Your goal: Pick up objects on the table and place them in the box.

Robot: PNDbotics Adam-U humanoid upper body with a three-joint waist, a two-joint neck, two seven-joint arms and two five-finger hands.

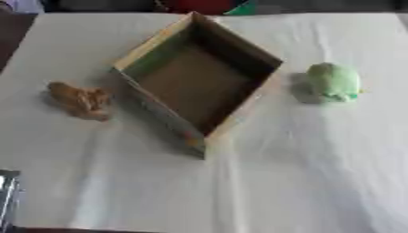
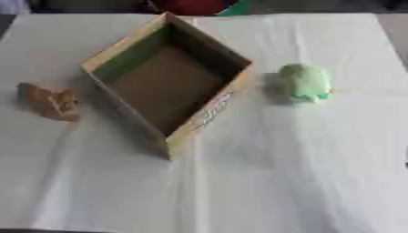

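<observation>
Box (image 1: 156,45), open-topped cardboard, set cornerwise on the white-covered counter (image 1: 303,182), with two loose items beside it.

Box: tan rim, dark inner walls, its brown floor in full sight; coloured print on the outer wall nearest the camera. It lies ahead and to the right of the left robot hand (image 1: 6,195), well apart from it.
Left robot hand: only a silver-grey sliver at the lower left edge of the left eye view; whether it is apart or together cannot be told. The right robot hand is out of view.
Brown lumpy object (image 1: 79,100): on the counter straight ahead of the left robot hand, near the box's left side, not touching it.
Pale green rounded object (image 2: 304,82): far across from that robot hand, just beyond the box's right corner, apart from the box.
</observation>
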